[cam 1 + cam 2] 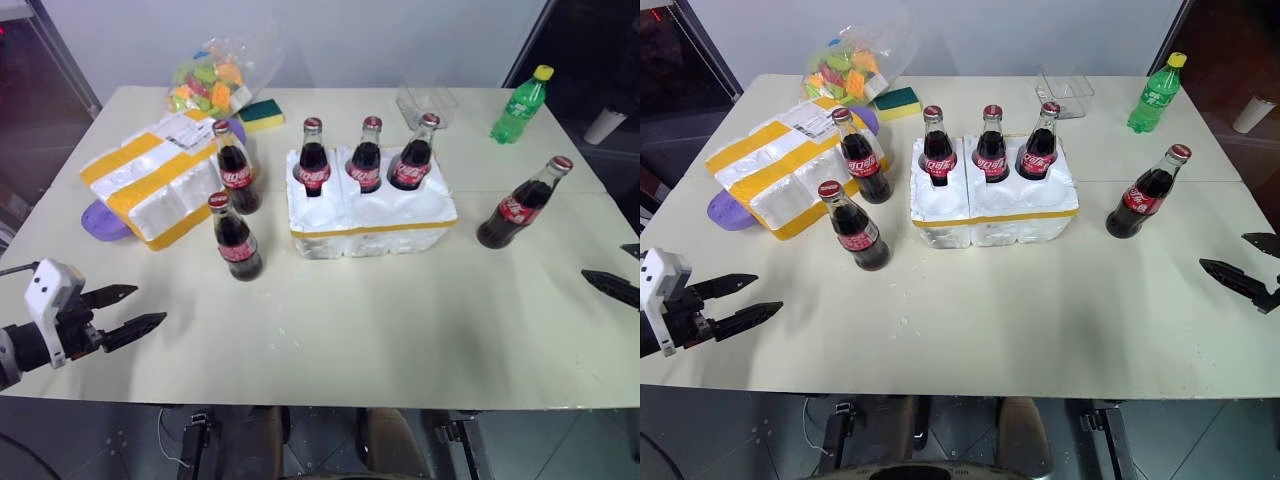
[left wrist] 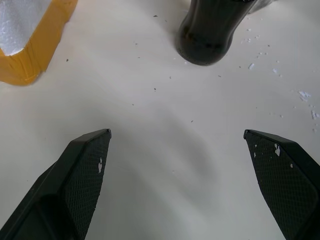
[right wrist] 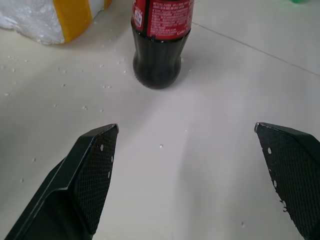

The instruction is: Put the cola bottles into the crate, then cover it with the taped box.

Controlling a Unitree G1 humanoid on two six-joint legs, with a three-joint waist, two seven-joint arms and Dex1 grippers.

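Hovering spread wide and empty at the lower left of the head views, left gripper (image 1: 128, 310) over the bare table (image 1: 380, 330), with right gripper (image 1: 1240, 268) likewise gaping at the right edge. Showing up close in the left wrist view, a cola bottle (image 2: 210, 30) base beyond the fingers and a corner of the taped box (image 2: 30, 45); in the right wrist view, another bottle (image 3: 159, 45) standing ahead of the fingers. Sitting centre frame, crate (image 1: 370, 215) holding three bottles, three more standing outside it.

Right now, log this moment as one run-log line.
crate: three cola bottles in | three on table | taped box: aside | both jaws open, empty
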